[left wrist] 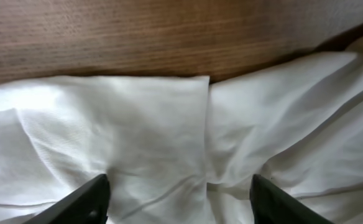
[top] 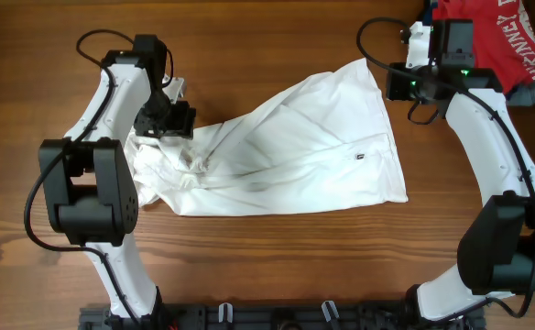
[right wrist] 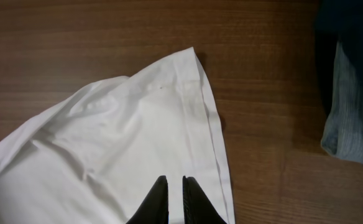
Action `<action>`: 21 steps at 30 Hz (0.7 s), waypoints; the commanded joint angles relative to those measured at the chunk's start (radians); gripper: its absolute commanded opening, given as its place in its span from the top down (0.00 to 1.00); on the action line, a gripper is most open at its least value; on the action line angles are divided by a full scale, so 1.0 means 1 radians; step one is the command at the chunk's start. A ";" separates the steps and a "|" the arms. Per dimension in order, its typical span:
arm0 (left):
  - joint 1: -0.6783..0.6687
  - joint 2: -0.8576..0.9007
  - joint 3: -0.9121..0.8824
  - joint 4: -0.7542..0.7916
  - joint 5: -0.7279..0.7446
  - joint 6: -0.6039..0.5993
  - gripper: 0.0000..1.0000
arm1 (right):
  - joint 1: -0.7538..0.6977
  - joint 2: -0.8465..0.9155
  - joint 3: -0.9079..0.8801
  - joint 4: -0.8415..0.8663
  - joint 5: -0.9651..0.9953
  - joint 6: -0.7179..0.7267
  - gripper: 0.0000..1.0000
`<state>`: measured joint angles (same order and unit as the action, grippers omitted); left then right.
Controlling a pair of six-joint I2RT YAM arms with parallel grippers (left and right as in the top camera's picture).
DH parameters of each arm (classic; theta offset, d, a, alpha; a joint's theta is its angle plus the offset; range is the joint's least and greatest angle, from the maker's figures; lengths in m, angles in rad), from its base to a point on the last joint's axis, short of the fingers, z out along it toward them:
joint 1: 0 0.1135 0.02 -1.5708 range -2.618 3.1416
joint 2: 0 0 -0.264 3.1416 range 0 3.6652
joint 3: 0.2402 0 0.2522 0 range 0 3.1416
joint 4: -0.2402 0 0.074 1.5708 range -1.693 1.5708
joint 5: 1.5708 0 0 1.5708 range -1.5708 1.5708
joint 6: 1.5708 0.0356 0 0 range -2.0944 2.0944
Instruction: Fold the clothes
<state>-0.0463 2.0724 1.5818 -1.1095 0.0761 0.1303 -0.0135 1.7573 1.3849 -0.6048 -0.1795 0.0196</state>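
**Lighting and picture quality**

Even, soft light from above. White T-shirt [top: 295,147] bright, near washed out in the left wrist view. Faint shadow on the table [top: 277,266] beneath the T-shirt's lower edge. Left wrist view soft-focused; overhead view sharp. No glare on the wood.

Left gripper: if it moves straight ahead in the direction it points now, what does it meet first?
Probably the white thin-fabric T-shirt: the left gripper has open fingers straddling a fabric fold directly ahead, though the depth is unclear.
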 commanded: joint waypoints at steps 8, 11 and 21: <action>0.002 0.011 -0.110 0.109 -0.002 0.050 0.30 | 0.008 0.020 0.017 -0.002 -0.012 -0.019 0.91; 0.002 0.011 -0.125 0.137 -0.022 0.049 0.34 | 0.008 0.020 0.017 -0.002 -0.012 -0.019 0.91; 0.006 0.011 -0.125 0.204 -0.136 -0.027 0.91 | 0.008 0.020 0.017 -0.001 -0.013 -0.019 0.91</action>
<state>-0.0456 2.0724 1.4677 -0.9295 0.0151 0.1562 -0.0135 1.7573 1.3849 -0.6052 -0.1799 0.0196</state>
